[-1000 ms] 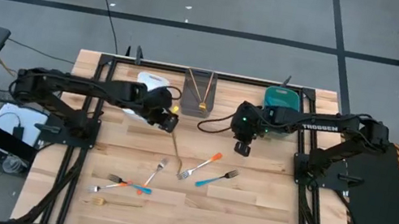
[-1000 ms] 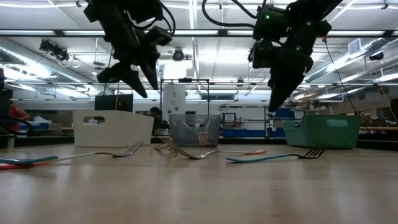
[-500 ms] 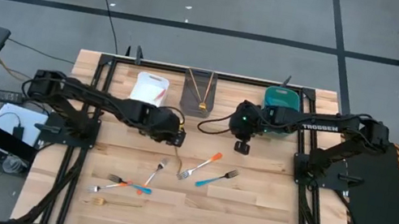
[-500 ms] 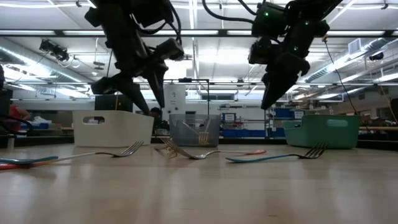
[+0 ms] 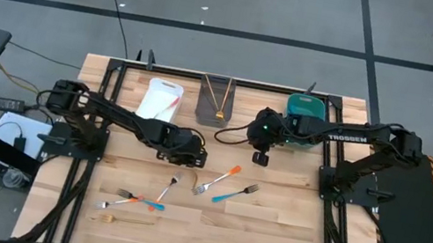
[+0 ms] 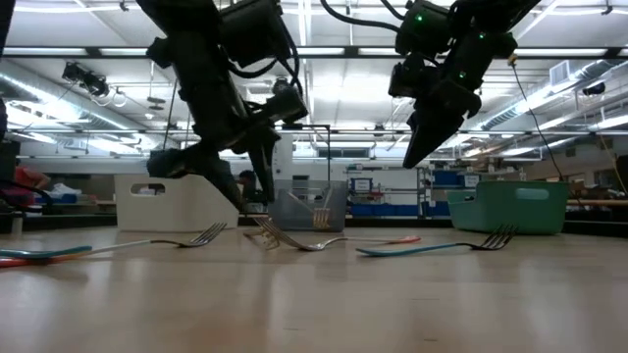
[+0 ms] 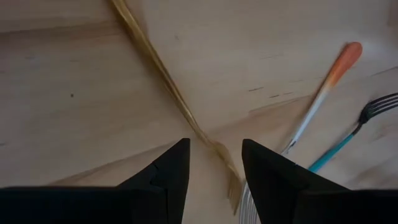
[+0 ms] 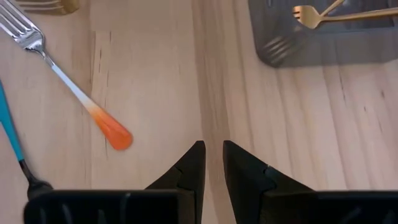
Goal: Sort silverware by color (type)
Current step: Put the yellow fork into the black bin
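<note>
My left gripper (image 7: 211, 163) hangs open and empty over the gold fork (image 7: 163, 78). My right gripper (image 8: 211, 163), "TROSSEN" on its arm, holds nothing, fingers nearly closed.

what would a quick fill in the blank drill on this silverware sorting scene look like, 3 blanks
1. The left gripper hangs open over a slim ____-coloured fork lying on the table.
2. The grey bin holds forks of a ____ colour.
3. The right gripper is raised near the ____ bin and holds nothing.

Missing words: gold; gold; teal
</note>
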Motion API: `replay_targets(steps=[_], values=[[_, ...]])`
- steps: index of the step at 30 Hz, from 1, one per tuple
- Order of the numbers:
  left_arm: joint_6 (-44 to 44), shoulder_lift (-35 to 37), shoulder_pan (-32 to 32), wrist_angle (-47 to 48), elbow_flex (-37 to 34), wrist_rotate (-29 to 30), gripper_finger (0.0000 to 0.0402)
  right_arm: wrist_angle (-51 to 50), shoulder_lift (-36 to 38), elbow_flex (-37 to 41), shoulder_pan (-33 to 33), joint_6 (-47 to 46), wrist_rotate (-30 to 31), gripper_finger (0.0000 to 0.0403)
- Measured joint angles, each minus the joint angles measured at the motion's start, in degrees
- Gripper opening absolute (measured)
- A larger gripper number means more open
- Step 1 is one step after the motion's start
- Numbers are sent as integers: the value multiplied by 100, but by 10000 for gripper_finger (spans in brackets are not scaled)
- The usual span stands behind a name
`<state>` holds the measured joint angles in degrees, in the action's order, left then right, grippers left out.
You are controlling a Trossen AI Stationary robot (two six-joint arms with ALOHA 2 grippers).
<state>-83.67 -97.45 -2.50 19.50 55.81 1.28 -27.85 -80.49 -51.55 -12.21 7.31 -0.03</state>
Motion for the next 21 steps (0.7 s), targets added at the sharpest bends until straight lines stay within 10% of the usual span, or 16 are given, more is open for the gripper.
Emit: replay_targets(steps=[21], values=[[61, -480, 24, 496, 26, 66, 121, 85, 0, -2, 2, -2, -2, 67]])
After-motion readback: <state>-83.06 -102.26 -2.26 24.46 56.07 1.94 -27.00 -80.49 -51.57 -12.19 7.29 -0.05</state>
